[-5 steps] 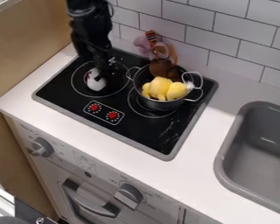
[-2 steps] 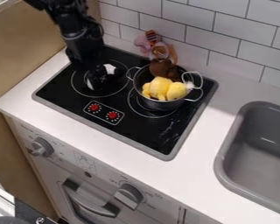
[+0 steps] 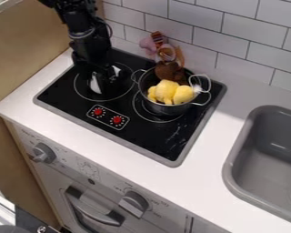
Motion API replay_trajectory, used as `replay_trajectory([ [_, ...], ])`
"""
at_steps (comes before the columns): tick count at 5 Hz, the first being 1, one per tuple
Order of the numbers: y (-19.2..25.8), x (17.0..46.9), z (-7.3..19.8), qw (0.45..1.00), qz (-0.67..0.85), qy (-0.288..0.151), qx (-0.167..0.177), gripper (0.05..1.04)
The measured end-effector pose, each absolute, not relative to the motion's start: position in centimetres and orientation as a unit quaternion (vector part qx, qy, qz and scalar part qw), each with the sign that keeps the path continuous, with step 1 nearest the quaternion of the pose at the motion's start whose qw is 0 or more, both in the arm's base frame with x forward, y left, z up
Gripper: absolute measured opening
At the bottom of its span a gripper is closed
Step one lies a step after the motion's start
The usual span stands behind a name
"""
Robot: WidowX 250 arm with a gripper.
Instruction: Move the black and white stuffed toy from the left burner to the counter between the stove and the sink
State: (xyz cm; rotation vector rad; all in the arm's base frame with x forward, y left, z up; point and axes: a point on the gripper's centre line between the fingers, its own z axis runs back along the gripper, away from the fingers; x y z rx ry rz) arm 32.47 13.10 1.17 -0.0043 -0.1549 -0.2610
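Observation:
Over the left burner hangs the black gripper (image 3: pixel 101 82), low on the stove and left of the pot. At its fingertips is a small white-and-dark object (image 3: pixel 95 85), partly covered by the gripper; whether it is gripped cannot be told. A silver pot (image 3: pixel 166 109) stands on the right burner, holding a yellow plush thing (image 3: pixel 166 90). A whisk (image 3: pixel 199 84) leans at the pot's right rim. Behind the pot are a brown item (image 3: pixel 168 71) and a pink one (image 3: pixel 149 44) near the tiled wall.
The black stove top (image 3: pixel 166 141) has two red knobs printed at its front. A grey sink (image 3: pixel 233 168) is set into the white counter (image 3: pixel 203 182) at the right. A wooden panel (image 3: pixel 26 59) borders the left side, and white tiles rise behind.
The arm's upper part swung to the left and then slightly back right, and the gripper's tilt changed over the left burner. The white-and-dark object's visible part changed shape. The pot stayed put.

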Motion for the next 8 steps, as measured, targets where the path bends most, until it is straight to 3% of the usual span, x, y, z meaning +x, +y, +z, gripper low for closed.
replay_trajectory([
  [2,13.2,33.1,1.7,0.99,-0.131,-0.06,-0.012,0.453],
  [3,13.3,32.8,2.3,0.99,-0.132,-0.038,-0.018,0.361],
  [4,13.4,31.6,2.7,0.992,-0.125,0.008,-0.017,0.352],
  [5,13.2,30.6,5.6,0.994,-0.108,0.034,0.002,0.352],
  [7,8.8,27.8,10.2,0.994,-0.051,0.097,0.028,0.352],
  [8,6.8,26.5,10.6,0.993,-0.042,0.108,0.031,0.352],
])
